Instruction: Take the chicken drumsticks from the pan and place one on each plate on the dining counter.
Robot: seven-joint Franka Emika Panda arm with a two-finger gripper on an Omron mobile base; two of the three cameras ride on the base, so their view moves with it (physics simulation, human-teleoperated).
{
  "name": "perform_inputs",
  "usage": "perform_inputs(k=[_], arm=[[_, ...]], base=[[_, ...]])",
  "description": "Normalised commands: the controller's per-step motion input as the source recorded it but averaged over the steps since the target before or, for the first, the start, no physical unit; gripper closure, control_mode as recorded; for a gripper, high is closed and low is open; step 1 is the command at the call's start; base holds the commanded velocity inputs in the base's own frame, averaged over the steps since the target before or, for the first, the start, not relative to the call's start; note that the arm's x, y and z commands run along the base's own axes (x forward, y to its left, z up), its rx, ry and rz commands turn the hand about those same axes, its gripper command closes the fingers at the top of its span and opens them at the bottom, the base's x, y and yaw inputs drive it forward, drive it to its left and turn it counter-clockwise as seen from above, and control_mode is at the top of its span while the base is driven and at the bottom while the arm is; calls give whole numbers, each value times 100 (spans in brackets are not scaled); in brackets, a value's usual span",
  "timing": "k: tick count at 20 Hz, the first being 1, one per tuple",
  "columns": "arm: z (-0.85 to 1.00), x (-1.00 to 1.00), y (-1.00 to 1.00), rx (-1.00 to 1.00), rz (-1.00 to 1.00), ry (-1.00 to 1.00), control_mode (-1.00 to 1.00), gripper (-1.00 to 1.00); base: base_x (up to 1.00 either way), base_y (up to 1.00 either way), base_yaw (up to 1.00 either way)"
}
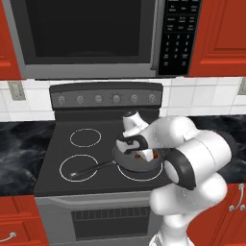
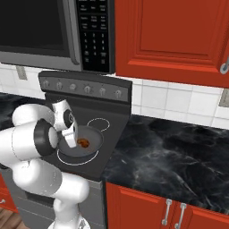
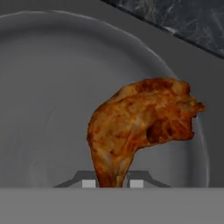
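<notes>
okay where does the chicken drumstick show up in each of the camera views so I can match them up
Left base view: chicken drumstick right of centre, in the pan on the stove's front right burner, just past the arm.
Right base view: drumstick left of centre, in the pan beside the gripper.
Hand view: drumstick at centre, narrow end between the shut jaws.
Shared landmark: the pan's grey floor.

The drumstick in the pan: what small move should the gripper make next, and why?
Probably a short lift straight up. In the hand view the gripper is shut on the narrow end of the drumstick, which sits low inside the pan, so it likely must clear the rim before going to a plate.
</notes>
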Motion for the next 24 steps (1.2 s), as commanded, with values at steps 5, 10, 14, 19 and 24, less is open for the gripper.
perform_inputs(k=[5, 10, 14, 19, 24], arm=[[60, -58, 0, -3, 4, 3, -100, 100], [61, -96, -2, -11, 3, -18, -100, 100], [29, -100, -29, 0, 0, -41, -100, 100], [20, -100, -76, 3, -11, -29, -100, 100], [0, -75, -100, 7, -30, -1, -100, 100]], base=[[0, 0, 0], [0, 0, 0], [0, 0, 0], [0, 0, 0], [0, 0, 0]])
